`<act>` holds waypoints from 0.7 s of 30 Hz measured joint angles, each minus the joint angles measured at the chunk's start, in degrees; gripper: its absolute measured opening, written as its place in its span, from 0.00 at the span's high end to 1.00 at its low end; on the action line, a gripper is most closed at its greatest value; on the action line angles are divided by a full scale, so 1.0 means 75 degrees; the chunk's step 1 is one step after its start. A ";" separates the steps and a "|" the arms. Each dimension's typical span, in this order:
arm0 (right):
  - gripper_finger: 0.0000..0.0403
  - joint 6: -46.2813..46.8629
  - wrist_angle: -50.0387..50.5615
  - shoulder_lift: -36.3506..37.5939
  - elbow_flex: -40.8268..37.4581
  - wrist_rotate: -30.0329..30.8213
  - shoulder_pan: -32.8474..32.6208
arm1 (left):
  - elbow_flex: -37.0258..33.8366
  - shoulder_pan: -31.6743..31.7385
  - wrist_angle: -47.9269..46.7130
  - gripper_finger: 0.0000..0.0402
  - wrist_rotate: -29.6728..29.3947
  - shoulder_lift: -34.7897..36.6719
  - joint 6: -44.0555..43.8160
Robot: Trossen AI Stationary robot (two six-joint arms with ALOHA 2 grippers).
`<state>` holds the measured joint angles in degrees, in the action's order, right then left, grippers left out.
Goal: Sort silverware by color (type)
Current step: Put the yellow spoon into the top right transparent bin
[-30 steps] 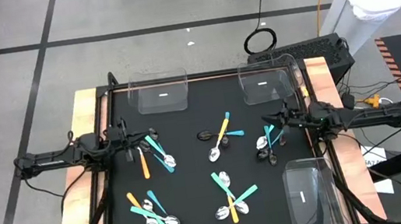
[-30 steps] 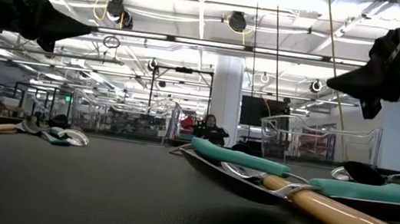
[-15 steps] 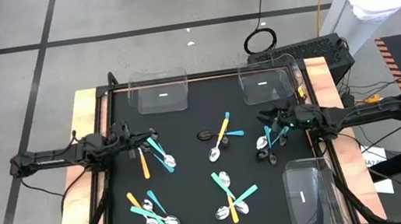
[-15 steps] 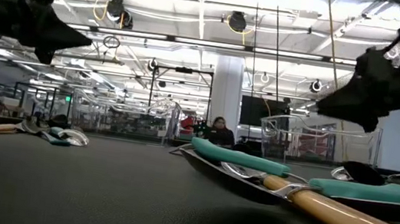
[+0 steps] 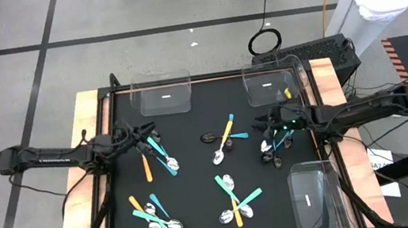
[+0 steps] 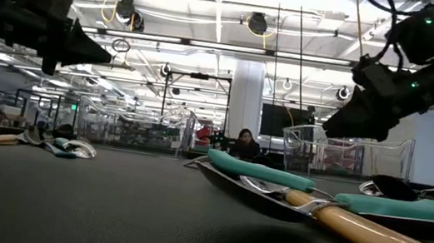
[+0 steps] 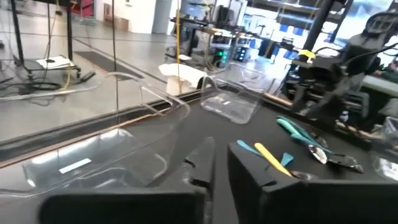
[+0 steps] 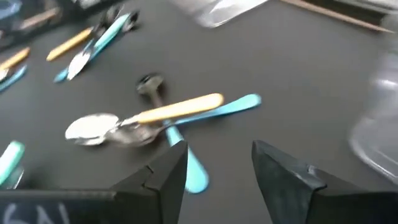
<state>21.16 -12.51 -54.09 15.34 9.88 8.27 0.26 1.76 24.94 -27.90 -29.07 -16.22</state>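
The silverware lies in several loose clusters on the black mat (image 5: 196, 171). The pieces have silver heads and teal or orange handles. One cluster (image 5: 161, 158) is near my left gripper, one (image 5: 225, 138) lies mid-table and one (image 5: 274, 147) is at the right. My left gripper (image 5: 149, 130) hovers level above the mat's left part, with a narrow gap between its fingers (image 7: 221, 171). My right gripper (image 5: 267, 125) slants down over the mat's right part, open (image 8: 217, 165). It points at a crossed orange-handled spoon (image 8: 177, 109) and a teal-handled one (image 8: 239, 104). Neither gripper holds anything.
Two clear bins stand at the mat's far edge, one at the left (image 5: 162, 93) and one at the right (image 5: 270, 82). A third bin (image 5: 316, 198) stands at the near right. More silverware lies near the front edge (image 5: 154, 217) (image 5: 236, 201). A person sits in the room beyond the table (image 6: 244, 142).
Both arms have reached out over the mat toward its middle. My right gripper has gone farther, toward the table's left edge, and has tipped downward. My left gripper has edged toward the table's right edge. The silverware has not moved.
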 joint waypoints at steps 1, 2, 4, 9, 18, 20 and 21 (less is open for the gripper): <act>0.57 -0.0216 0.0115 -0.0205 0.0188 -0.0147 -0.0003 | -0.0001 0.0000 0.0227 0.81 -0.0006 -0.0229 -0.0003; 0.57 -0.0426 0.0275 -0.0415 0.0382 -0.0206 -0.0006 | -0.0001 0.0000 0.0426 0.77 -0.0006 -0.0464 -0.0016; 0.57 -0.0843 0.0593 -0.0847 0.0767 -0.0346 -0.0012 | -0.0001 0.0007 0.0858 0.71 -0.0015 -0.0949 -0.0184; 0.57 -0.1476 0.0834 -0.1711 0.1445 -0.0326 -0.0015 | 0.0014 0.0022 0.1499 0.64 -0.0331 -0.1914 -0.0773; 0.57 -0.2957 0.0850 -0.3142 0.2740 -0.0756 0.0111 | 0.0070 0.0020 0.1647 0.63 -0.0335 -0.2437 0.0005; 0.57 -0.3151 0.0829 -0.3517 0.3147 -0.1106 0.0140 | 0.0084 0.0017 0.1882 0.63 -0.0335 -0.2423 0.0036; 0.57 -0.3316 0.0838 -0.3709 0.3324 -0.1318 0.0140 | 0.0087 0.0017 0.1976 0.63 -0.0333 -0.2423 0.0084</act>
<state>-3.71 -6.22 -81.91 40.27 -0.01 9.32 0.92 1.89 39.76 -30.40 -47.24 -15.58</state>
